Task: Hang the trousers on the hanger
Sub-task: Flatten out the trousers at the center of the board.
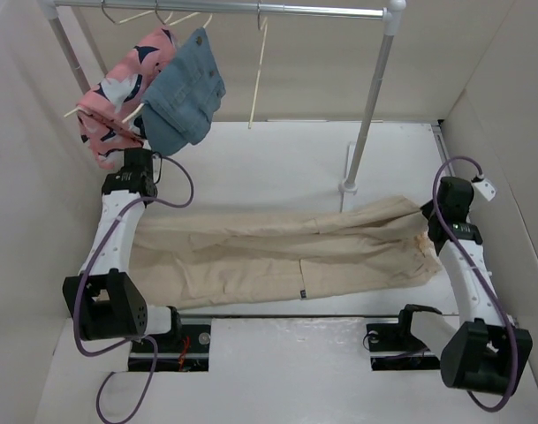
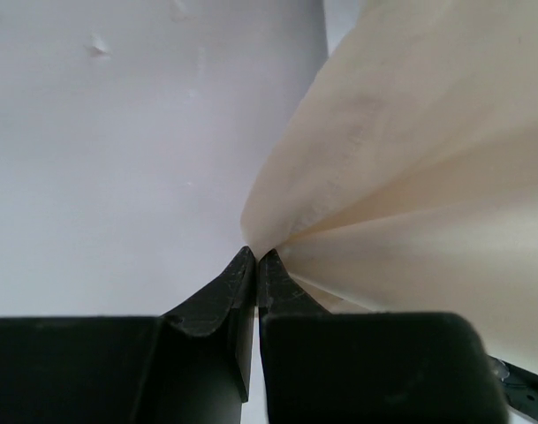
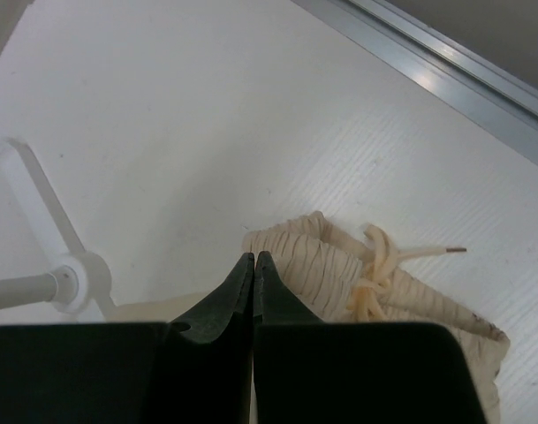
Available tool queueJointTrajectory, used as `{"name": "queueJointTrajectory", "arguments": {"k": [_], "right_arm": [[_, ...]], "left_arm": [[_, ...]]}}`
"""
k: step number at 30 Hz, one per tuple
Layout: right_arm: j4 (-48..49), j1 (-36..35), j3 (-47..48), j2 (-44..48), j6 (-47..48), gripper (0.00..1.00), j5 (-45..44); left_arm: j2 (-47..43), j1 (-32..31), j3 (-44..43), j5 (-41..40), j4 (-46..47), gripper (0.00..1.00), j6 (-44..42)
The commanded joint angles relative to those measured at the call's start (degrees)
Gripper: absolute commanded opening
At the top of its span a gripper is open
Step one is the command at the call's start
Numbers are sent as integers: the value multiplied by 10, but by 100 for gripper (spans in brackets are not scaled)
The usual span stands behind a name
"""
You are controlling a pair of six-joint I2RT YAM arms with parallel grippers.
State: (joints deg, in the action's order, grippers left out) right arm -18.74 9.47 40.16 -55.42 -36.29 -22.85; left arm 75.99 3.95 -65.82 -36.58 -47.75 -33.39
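Bright, even, diffuse light throughout, with barely any shadows. The trousers (image 2: 410,177) blur close to the left wrist camera; black fingers (image 2: 215,300) read as dark silhouettes. A metal strip (image 3: 428,57) shows mild glare.

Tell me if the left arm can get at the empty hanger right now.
Probably not yet. The left gripper is shut on the trousers, so its fingers are taken. The path looks open, though: the hanger hangs alone on the rail, right of the denim garment.
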Motion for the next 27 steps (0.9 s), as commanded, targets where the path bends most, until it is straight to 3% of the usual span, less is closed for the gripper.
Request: {"name": "queueJointTrajectory", "arguments": {"k": [1, 5, 9, 14, 20, 27], "right_arm": [[61, 5, 83, -38, 19, 0, 16], [45, 5, 184, -80, 31, 0, 30], [34, 5, 167, -55, 25, 0, 30], [20, 11, 76, 38, -1, 0, 35], [-9, 11, 1, 87, -12, 0, 62], [26, 11, -49, 81, -37, 0, 112]], "left_arm": [[9, 4, -69, -24, 3, 0, 5], [27, 36, -152, -60, -15, 0, -19], [0, 85, -172, -94, -20, 0, -62], [-69, 129, -31, -88, -97, 0, -69], [-120, 142, 149, -79, -97, 0, -57], [-116, 154, 221, -114, 6, 0, -100]]}}
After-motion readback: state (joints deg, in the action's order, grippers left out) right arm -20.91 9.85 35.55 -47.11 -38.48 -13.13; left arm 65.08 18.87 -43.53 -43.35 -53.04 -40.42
